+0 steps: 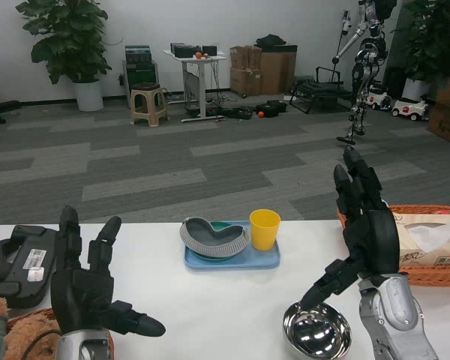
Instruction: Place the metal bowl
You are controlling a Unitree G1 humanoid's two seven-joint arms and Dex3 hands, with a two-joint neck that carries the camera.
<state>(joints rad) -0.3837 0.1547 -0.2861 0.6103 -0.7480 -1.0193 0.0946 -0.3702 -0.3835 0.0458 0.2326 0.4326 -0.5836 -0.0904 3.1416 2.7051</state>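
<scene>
**Metal bowl sitting under the right robot hand**

The metal bowl (pixel 316 331) is resting nearest the camera on the white tabletop (pixel 210 307), empty and upright. The right robot hand (pixel 364 225) is standing just above and beside the bowl, fingers spread and pointing up, thumb reaching down toward the bowl's rim; whether the thumb is touching the rim I cannot tell, and it is gripping nothing. The left robot hand (pixel 90 289) is waiting well left of the bowl, fingers apart, holding nothing. Beyond the bowl, a blue tray (pixel 232 259) is carrying a grey dish (pixel 214 238) and a yellow cup (pixel 265 228). Being round, the bowl has no long axis; the right robot hand is clearly nearer.
</scene>
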